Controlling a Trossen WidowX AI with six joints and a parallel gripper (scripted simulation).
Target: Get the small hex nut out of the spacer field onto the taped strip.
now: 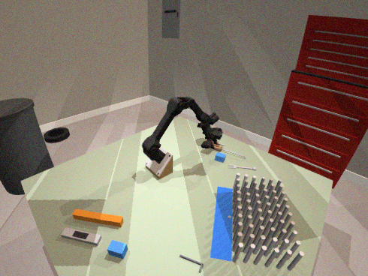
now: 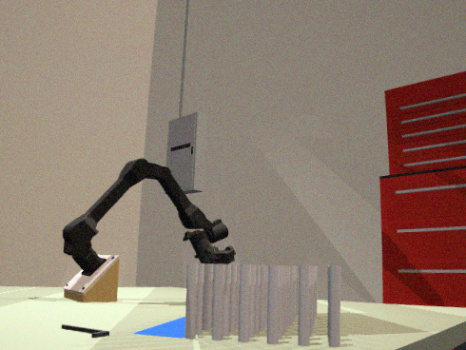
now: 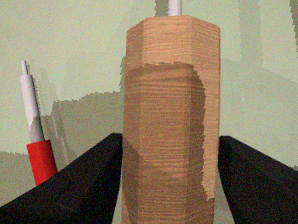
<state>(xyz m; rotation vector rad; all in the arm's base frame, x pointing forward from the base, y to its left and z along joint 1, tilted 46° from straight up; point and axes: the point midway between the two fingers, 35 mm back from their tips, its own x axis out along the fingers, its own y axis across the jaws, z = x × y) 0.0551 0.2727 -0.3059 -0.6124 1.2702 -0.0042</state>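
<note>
My gripper (image 1: 214,145) (image 3: 170,144) is shut on the wooden handle of a tool (image 1: 218,148) (image 3: 167,85), low over the far side of the table; both fingers are against the handle's sides. The tool's thin metal shaft points toward the right in the top view. Whether it rests on the table I cannot tell. A tiny nut (image 1: 230,217) lies on the blue taped strip (image 1: 222,232) (image 2: 166,328), near the edge beside the spacers. The metal spacers (image 1: 240,253) (image 2: 334,304) stand upright in rows, well away from my gripper. In the exterior view they hide the fingertips and tool.
A red-handled tool (image 3: 41,160) lies beside the wooden handle. A blue block (image 1: 220,157) and a slim metal tool (image 1: 242,167) lie between my gripper and the spacers. A hex key (image 1: 191,260) (image 2: 86,329), orange bar (image 1: 98,218), grey device (image 1: 67,235) and another blue block (image 1: 117,249) lie nearer.
</note>
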